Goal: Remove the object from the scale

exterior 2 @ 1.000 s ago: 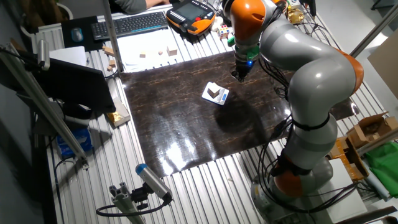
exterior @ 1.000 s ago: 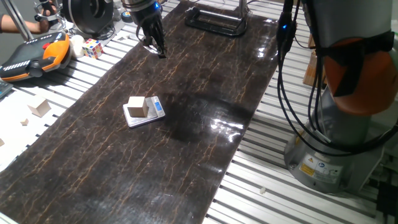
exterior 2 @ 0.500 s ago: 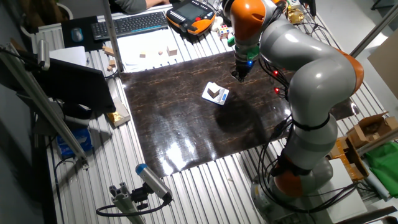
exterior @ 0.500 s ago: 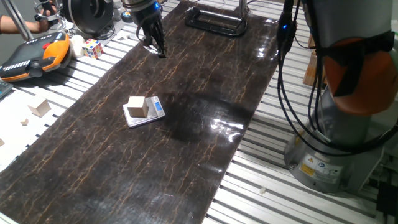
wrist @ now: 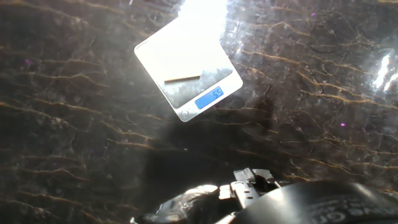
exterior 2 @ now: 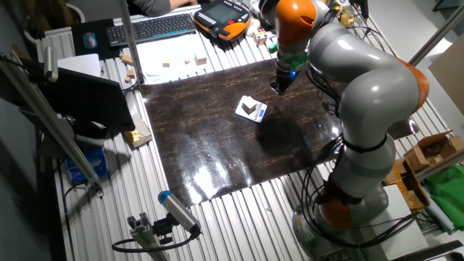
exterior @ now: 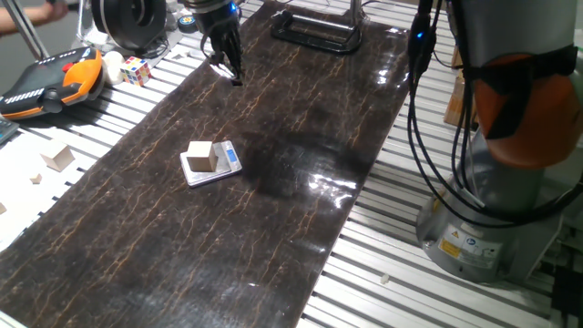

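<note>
Light-tan wood marks the object, a small cube sitting on the scale toward the end away from its blue display strip. The scale lies flat on the dark marbled mat, roughly at its middle. From one fixed view the cube's faces and its seat on the platform read clearly. In the hand view glare washes the platform white, so the cube barely shows, yet the lit display there carries digits too small to read. The gripper hangs above the mat well beyond the scale, near the mat's far edge, touching nothing. Its dark fingers point down, but whether they are parted or closed I cannot tell. A multicoloured cube rests off the mat, beside an orange pendant.
</note>
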`<action>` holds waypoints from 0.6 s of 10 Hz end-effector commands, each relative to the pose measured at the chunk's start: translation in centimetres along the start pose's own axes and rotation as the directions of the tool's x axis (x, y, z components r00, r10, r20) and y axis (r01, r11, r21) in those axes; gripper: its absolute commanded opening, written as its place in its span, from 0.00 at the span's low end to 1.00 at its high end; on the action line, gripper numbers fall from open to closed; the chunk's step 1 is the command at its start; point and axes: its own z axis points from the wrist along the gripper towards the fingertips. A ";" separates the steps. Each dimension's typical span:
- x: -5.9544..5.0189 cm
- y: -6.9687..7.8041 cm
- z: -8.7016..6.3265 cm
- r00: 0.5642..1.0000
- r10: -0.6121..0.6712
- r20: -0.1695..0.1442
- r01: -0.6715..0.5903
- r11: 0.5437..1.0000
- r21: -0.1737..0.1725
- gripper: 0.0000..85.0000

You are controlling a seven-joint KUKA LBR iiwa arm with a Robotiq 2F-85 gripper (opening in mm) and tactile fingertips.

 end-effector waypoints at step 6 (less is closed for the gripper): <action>0.0 0.0 0.0 0.997 -0.076 0.015 0.076 0.997 -0.005 0.08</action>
